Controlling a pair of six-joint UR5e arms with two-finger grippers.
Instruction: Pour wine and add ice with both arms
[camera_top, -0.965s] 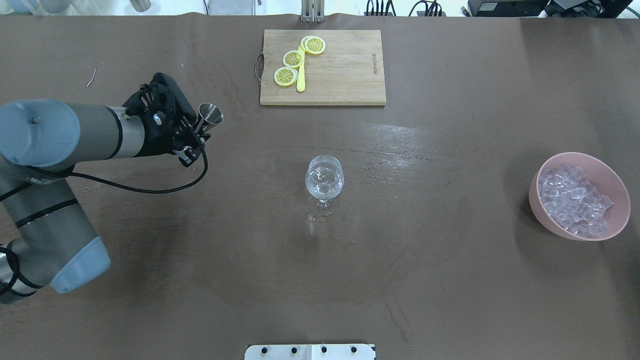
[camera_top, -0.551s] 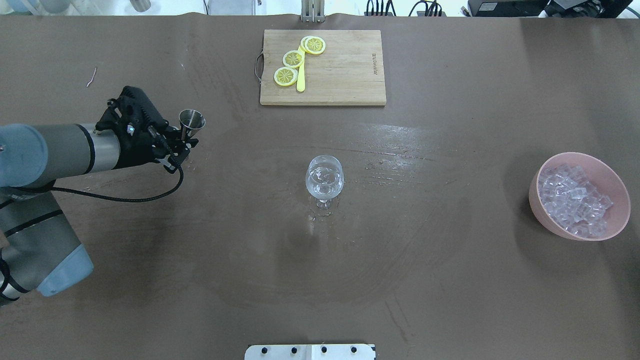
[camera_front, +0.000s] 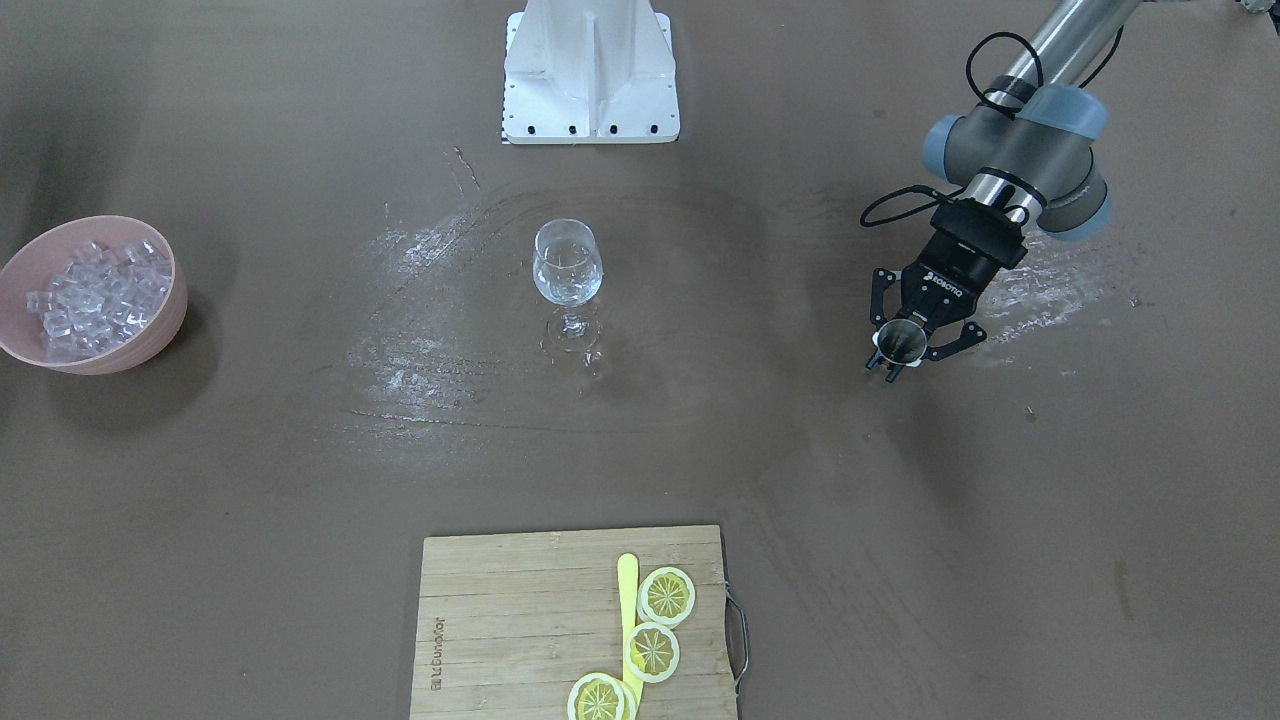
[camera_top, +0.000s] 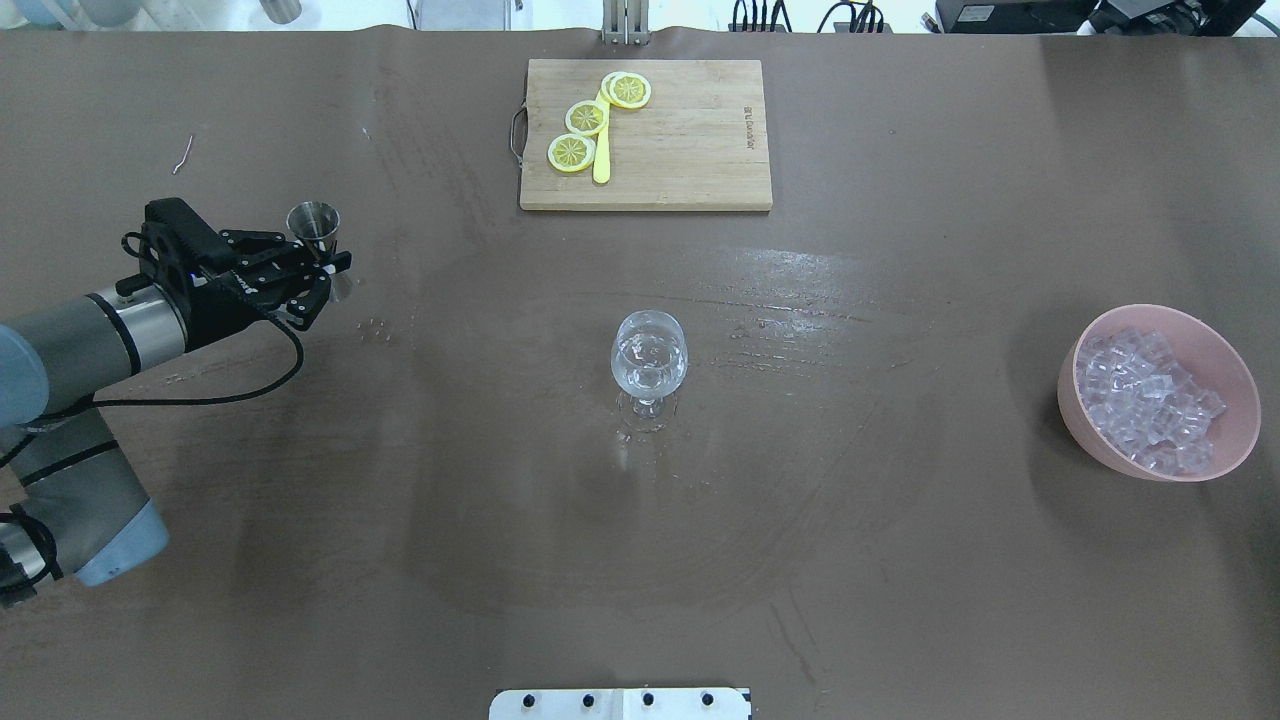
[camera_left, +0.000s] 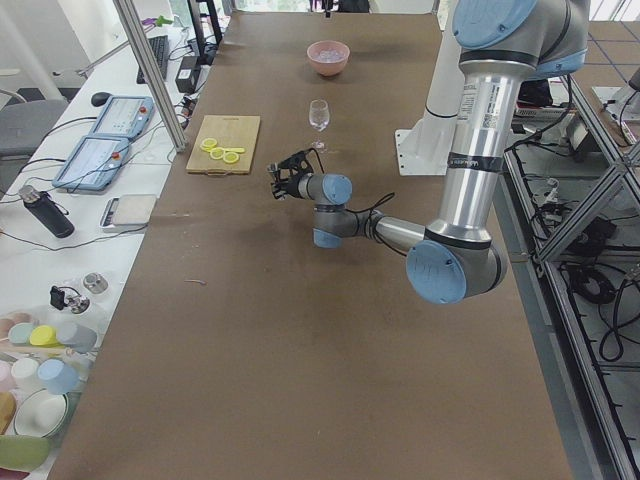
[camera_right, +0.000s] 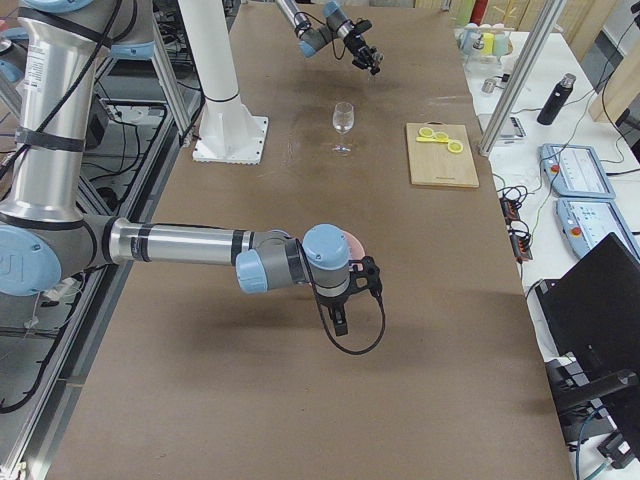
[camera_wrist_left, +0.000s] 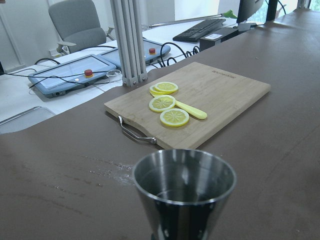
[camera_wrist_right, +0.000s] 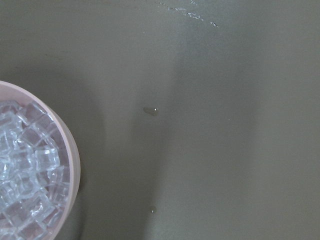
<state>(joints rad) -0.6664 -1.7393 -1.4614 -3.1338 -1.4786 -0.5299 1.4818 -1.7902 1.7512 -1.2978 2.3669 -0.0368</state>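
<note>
Ice cubes (camera_top: 1150, 400) heaped in pink bowl (camera_top: 1090, 445) at right end of counter (camera_top: 900, 560), well apart from wine glass (camera_top: 649, 360). Likely light, hard, slick: pinch one across flat faces. Left claw (camera_front: 903, 352) pinching steel jigger (camera_wrist_left: 184, 190); right claw (camera_right: 340, 322) spread wide, empty.

A broad brown tabletop (camera_top: 900, 560) carries everything. Near its middle a clear stemmed wine glass (camera_top: 649, 362) stands upright on its foot. Well apart from it, toward the robot's right, sits a pink bowl (camera_top: 1085, 432), casting a soft shadow on the surface. At the far edge, opposite the robot, a wooden cutting board (camera_top: 690, 150) with a metal handle lies flat. A white base plate (camera_top: 620, 703) is fixed at the robot's edge of the tabletop. Pale wet streaks (camera_top: 790, 290) arc across the surface around the glass, with more smears (camera_front: 1040, 280) on the robot's left side, and small droplets (camera_wrist_right: 149, 110) lie just beside the bowl. A thin pale scrap (camera_top: 184, 154) lies near the far left corner.
</note>
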